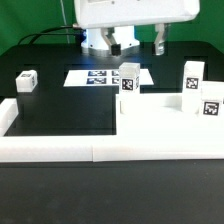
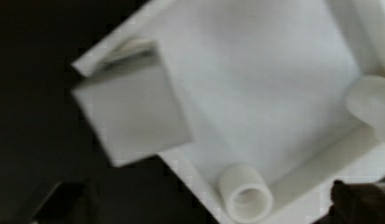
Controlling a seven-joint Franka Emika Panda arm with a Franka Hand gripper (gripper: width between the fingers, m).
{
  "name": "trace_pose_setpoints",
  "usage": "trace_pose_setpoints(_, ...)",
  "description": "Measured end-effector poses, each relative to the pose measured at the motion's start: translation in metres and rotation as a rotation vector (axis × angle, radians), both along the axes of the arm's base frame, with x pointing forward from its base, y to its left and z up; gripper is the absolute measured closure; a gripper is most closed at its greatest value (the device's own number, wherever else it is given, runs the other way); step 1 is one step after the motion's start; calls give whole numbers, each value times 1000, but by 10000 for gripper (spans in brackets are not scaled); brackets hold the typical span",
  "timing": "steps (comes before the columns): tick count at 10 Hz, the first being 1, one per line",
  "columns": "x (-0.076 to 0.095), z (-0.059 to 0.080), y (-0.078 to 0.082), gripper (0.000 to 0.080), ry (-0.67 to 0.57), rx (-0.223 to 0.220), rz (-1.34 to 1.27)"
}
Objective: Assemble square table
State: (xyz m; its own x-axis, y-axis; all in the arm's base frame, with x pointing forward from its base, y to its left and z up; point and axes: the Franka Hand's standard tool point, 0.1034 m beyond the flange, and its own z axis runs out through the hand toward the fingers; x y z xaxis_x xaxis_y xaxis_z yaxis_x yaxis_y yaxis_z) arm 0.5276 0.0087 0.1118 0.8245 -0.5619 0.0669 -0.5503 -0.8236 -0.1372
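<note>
**Tabletop against border wall, posts scattered**

Tabletop [image 1: 165, 125] flat on black surface [image 1: 60, 110], right side of exterior view, near edge against long white border wall [image 1: 110, 150]. Three tagged leg posts on or by it: one at left edge [image 1: 128, 79], two at right [image 1: 192, 77] [image 1: 211, 106]. Exact seating not discernible. Fourth post [image 1: 26, 80] far left, well apart. Marker board [image 1: 105, 76] beyond, centre. Arm overhead at far side; fingers [image 1: 160, 44] partly visible, open. Wrist view: blurred white panel [image 2: 260, 90], round tube end [image 2: 246, 197]; dark fingertips at bottom corners there.
</note>
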Motion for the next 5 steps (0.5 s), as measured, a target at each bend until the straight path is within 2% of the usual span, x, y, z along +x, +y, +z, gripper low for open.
trace_pose_setpoints(1,-12,-5,-16,151,-14,-33,143)
trace_pose_setpoints(3,-60,-15,-77,151,-31,-112,440)
trace_pose_setpoints(4,-69,-16,-100,151,-28,-128,523)
trace_pose_setpoints(5,-76,-19,-130,151,-25,-155,658)
